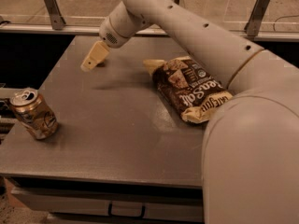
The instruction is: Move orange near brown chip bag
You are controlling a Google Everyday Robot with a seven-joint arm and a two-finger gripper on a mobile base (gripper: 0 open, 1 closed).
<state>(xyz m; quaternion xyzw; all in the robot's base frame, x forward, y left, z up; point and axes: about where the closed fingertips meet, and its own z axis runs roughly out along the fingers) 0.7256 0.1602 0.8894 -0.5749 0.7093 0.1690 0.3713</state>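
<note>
The brown chip bag (191,88) lies flat on the right half of the grey table (117,125), its cream ends pointing far left and near right. My gripper (91,61) hangs low over the far left part of the table, well to the left of the bag. The orange does not show; the spot where it lay is covered by the gripper. My pale arm (196,36) reaches in from the right and crosses above the bag.
A tan dented soda can (33,113) stands tilted at the table's left edge. A metal rail with posts (51,6) runs behind the far edge. The arm's bulky base (252,162) fills the near right.
</note>
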